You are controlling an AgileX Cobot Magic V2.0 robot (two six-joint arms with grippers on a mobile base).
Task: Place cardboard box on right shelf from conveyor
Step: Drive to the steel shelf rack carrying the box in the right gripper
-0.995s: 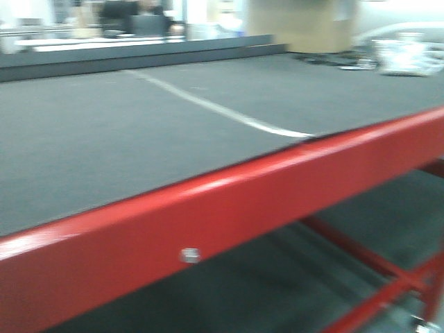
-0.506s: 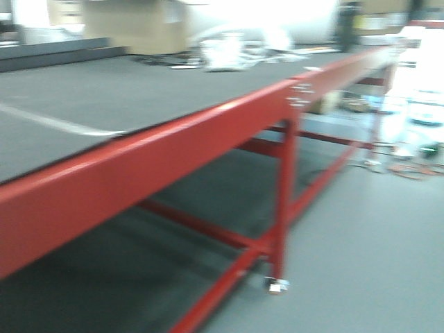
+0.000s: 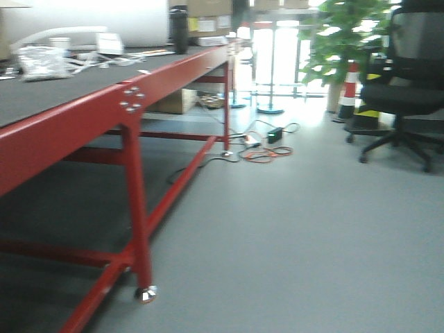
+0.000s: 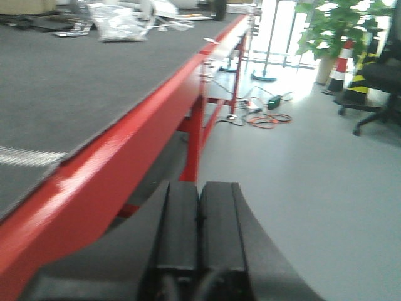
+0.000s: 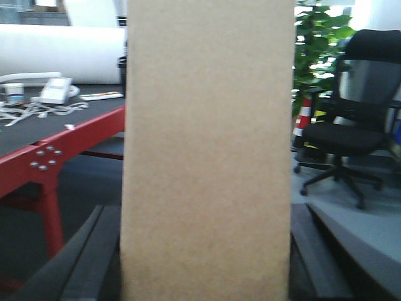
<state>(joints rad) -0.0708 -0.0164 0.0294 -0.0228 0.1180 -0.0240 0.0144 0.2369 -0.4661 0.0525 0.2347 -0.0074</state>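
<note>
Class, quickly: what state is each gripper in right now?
Left gripper: closed, empty.
Right gripper: closed on the box.

left claw: jaws pressed together | right claw: clamped on cardboard box

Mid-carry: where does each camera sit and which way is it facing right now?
Front-facing: about belt height, looking along the red frame of the conveyor toward an office chair and a plant; no robot parts show.
Left wrist: above the red rail, facing down the conveyor too; the left fingers, pressed together and empty, fill the bottom.
Right wrist: behind the cardboard box, which blocks the middle; the right fingers flank it.
Shared: all three show the conveyor, chair and plant.
</note>
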